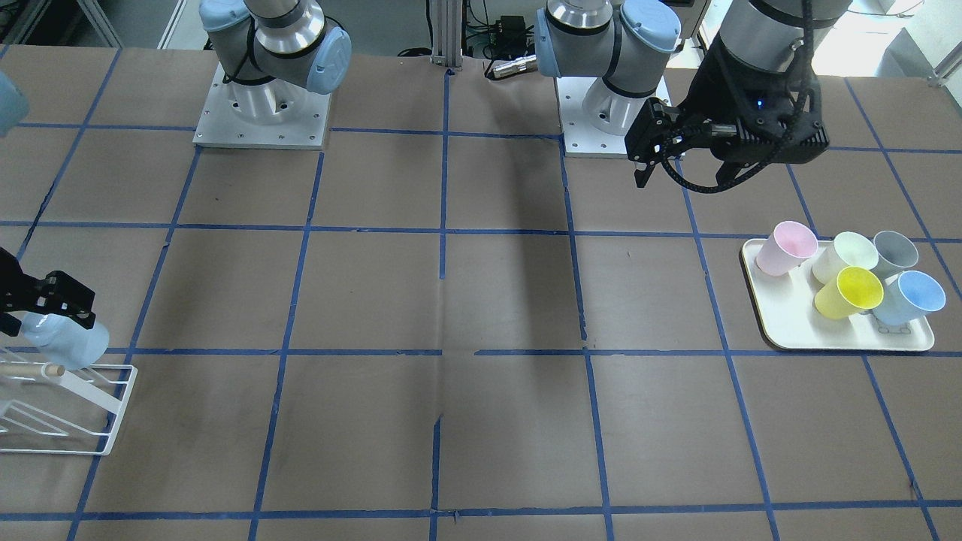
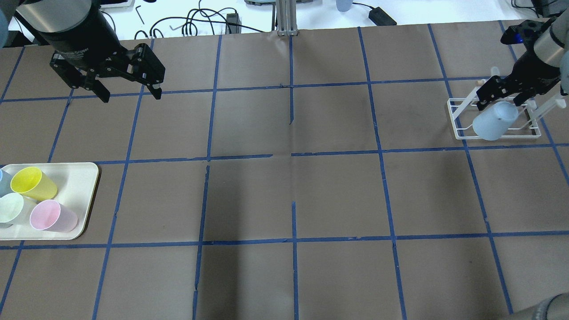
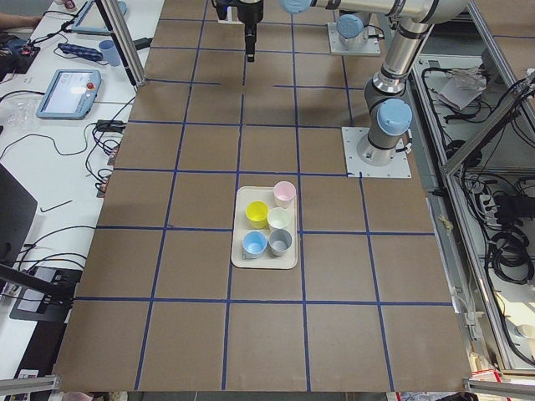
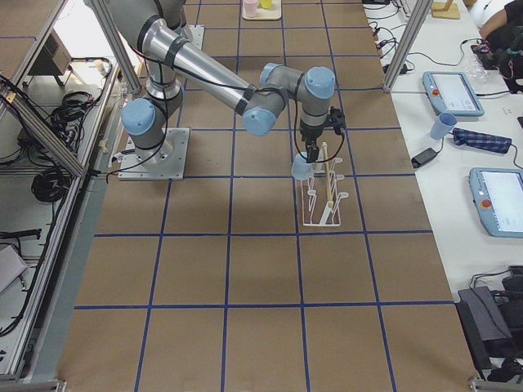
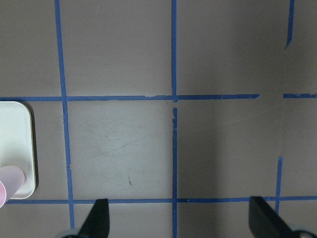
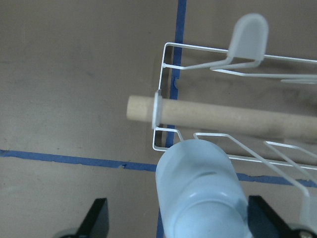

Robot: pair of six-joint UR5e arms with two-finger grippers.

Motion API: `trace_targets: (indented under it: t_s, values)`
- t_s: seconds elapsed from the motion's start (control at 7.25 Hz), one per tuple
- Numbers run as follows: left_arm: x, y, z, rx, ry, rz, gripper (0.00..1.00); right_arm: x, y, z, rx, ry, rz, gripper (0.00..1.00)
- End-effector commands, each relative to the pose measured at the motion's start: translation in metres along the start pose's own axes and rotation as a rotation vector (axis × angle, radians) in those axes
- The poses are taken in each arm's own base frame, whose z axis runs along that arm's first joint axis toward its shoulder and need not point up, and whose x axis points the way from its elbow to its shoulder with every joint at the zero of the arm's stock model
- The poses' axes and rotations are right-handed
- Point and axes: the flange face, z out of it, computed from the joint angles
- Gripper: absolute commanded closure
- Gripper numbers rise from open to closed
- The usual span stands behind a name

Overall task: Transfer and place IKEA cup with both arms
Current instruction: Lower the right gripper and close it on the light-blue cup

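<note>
Now the right end effector [image 6: 178,208] stands wide above the wire rack [image 6: 250,34]. The IKEA cup [image 6: 198,188] lies tilted between its fingers [image 6: 99,223], apparently resting on the rack. Best practice is to retreat straight back without brushing the cup. The left end effector [image 2: 132,97] is wide and empty.

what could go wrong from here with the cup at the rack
The right hand looks open around the pale blue cup, which leans tilted at the end of the white rack; whether it sits over a prong is hidden, so it might slide off. One finger is right against the cup, so pulling away could drag it.
</note>
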Motion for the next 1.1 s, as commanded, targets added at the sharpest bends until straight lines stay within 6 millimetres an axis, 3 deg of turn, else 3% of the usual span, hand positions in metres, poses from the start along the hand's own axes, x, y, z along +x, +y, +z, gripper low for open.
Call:
trace_targets:
  t_s: [0.0,0.28,0.55,0.97]
  values:
    - [0.0,0.0,0.0,0.002,0.0,0.0,0.0,0.004,-0.003,0.0,-0.002,0.017,-0.001,0.0]
    - [0.0,0.001,-0.001,0.002,0.0,0.0,0.0,0.006,-0.001,0.002,-0.007,0.019,-0.01,0.0]
    - [0.0,0.001,0.0,0.002,0.0,0.0,0.0,0.025,0.005,0.008,-0.008,0.012,0.005,0.0]
    - [0.0,0.001,0.0,0.002,0.0,0.0,0.0,0.025,0.005,0.029,-0.034,-0.019,0.01,0.0]
